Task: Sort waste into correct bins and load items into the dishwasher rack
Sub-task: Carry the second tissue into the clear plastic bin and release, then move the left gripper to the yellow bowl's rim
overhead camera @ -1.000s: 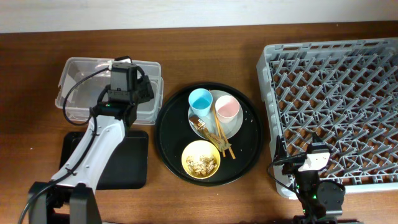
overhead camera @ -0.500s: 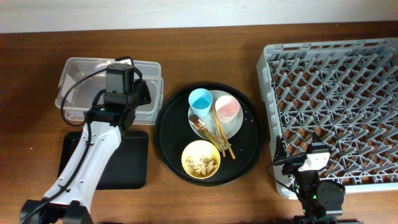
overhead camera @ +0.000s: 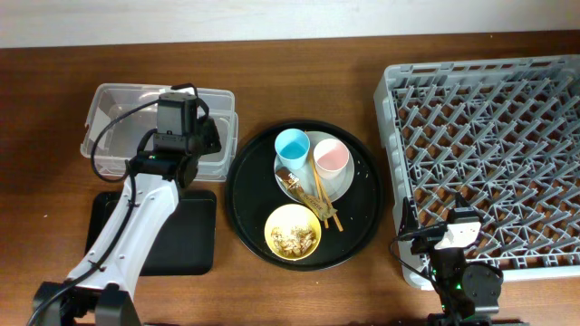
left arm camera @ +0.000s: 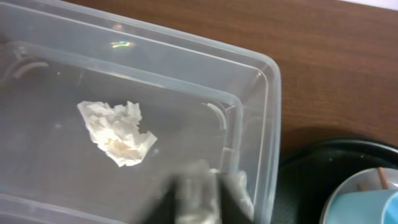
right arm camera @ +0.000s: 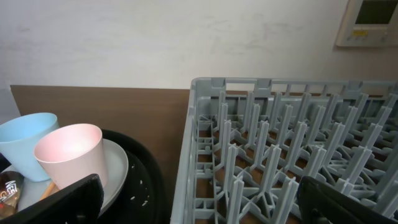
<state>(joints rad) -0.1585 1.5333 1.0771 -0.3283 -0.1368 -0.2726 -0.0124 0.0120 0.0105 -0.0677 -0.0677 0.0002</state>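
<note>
Overhead, we see the left gripper (overhead camera: 185, 136) over the clear tub (overhead camera: 109, 98), beside the round black tray (overhead camera: 249, 226). Pulling out low, it could clip the tub wall and drag it.

In the left wrist view, the crumpled tissue (left arm camera: 118, 134) lies loose on the tub floor, clear of the blurred fingers (left arm camera: 229, 196). We cannot tell how far apart they stand.

In the right wrist view, the right gripper (right arm camera: 199, 186) is spread wide at the dishwasher rack (right arm camera: 261, 124), near the pink cup (right arm camera: 68, 152). A hasty reach could topple the cup.

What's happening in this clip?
The left claw hovers over the clear tub, where a crumpled tissue lies. The blue cup, pink cup, chopsticks and plate, plus the yellow bowl of scraps, sit on the round black tray. The right claw waits open by the rack, which holds no dishes yet.
</note>
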